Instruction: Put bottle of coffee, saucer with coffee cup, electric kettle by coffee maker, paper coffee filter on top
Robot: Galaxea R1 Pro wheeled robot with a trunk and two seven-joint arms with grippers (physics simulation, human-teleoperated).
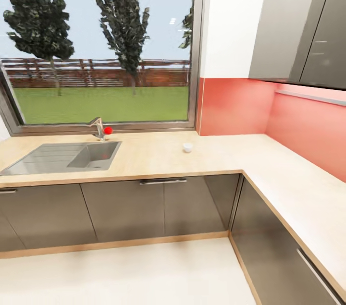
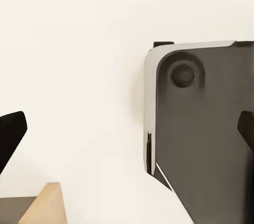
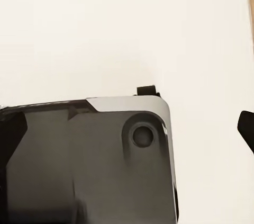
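1. Sunlit kitchen corner: a wide window (image 1: pixel 98 41) with trees and a fence outside sits above the light-wood bench (image 1: pixel 158 156), which turns along a coral-red backsplash (image 1: pixel 235 105) under grey wall cabinets (image 1: pixel 298 26)
2. Set into the bench at the head view's left is a steel sink (image 1: pixel 57 157) with a tap (image 1: pixel 98 128) and a small red object (image 1: pixel 108 130) just beside it
3. One small white cup-like thing (image 1: pixel 187 147) stands alone on the bench, well apart from the sink; too small to tell whether it has a handle
4. Dark grey cabinet fronts (image 1: pixel 125 209) run below over a pale floor (image 1: pixel 134 271)
5. Left pincer (image 2: pixel 127 134): dark fingertips at both picture edges, spread, nothing between them, above the robot's dark base (image 2: pixel 206 128)
6. Right pincer (image 3: pixel 127 128): fingertips likewise spread and empty
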